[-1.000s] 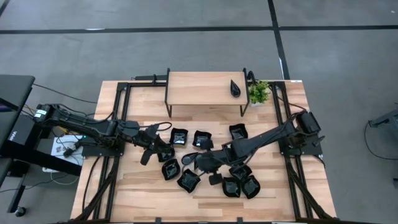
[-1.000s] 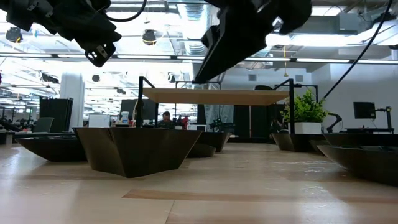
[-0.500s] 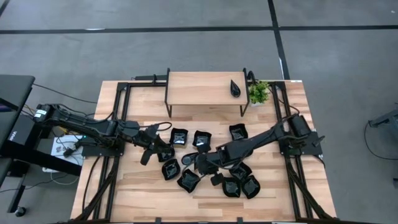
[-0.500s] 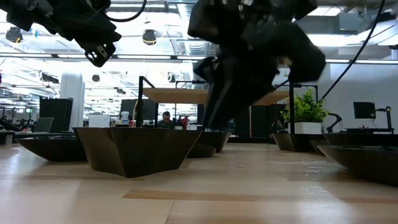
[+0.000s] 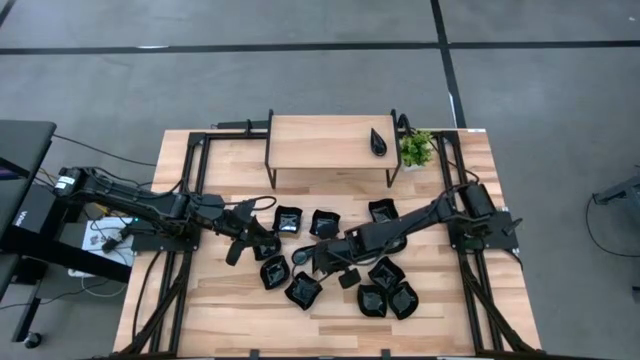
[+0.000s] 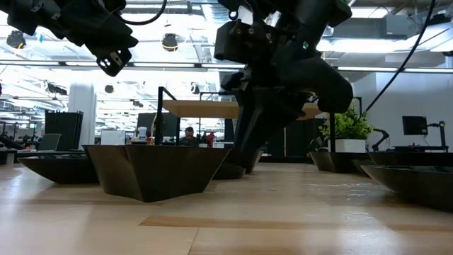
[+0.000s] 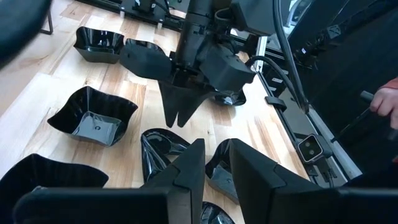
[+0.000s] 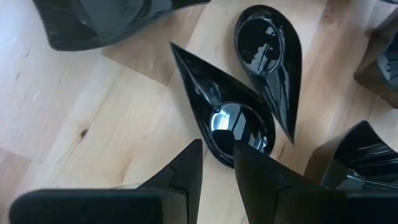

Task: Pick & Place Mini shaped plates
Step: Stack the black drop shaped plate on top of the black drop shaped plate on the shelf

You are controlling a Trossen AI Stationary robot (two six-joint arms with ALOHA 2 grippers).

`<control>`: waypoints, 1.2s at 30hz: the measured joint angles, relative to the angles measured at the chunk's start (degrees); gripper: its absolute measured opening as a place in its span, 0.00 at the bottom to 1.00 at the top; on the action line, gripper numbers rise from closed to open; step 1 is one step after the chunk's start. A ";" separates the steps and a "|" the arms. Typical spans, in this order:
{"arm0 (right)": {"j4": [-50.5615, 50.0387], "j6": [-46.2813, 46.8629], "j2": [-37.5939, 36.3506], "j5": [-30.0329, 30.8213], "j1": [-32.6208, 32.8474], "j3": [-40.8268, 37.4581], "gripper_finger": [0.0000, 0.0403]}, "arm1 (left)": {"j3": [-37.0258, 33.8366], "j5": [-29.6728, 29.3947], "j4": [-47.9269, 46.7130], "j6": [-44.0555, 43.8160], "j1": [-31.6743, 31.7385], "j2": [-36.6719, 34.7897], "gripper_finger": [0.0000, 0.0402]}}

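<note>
Black teardrop plate [image 8: 230, 118] lies just under my right fingers [image 8: 214, 165], slightly apart and empty; next I straddle its rim and clamp.

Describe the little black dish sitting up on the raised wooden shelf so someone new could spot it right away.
Find the raised wooden shelf at the table's far edge, beside the small green potted plant. Near the shelf's plant-side end sits one teardrop-shaped black dish. It is the only dish up on the shelf; all others lie on the tabletop below.
</note>
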 joint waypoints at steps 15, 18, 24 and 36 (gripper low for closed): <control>1.03 -2.51 2.78 -1.69 0.62 0.09 0.21 | 0.00 0.00 0.17 0.00 0.00 0.00 0.19; 1.07 -2.51 2.75 -1.61 0.47 0.09 0.21 | 0.00 0.00 0.17 0.00 0.00 0.00 0.19; 1.05 -2.49 2.75 -1.54 0.38 0.09 0.21 | 0.00 0.00 0.19 0.00 0.00 0.00 0.19; 1.08 -2.38 2.75 -1.61 -0.58 0.09 0.19 | 0.00 0.00 0.18 0.00 0.00 0.00 0.19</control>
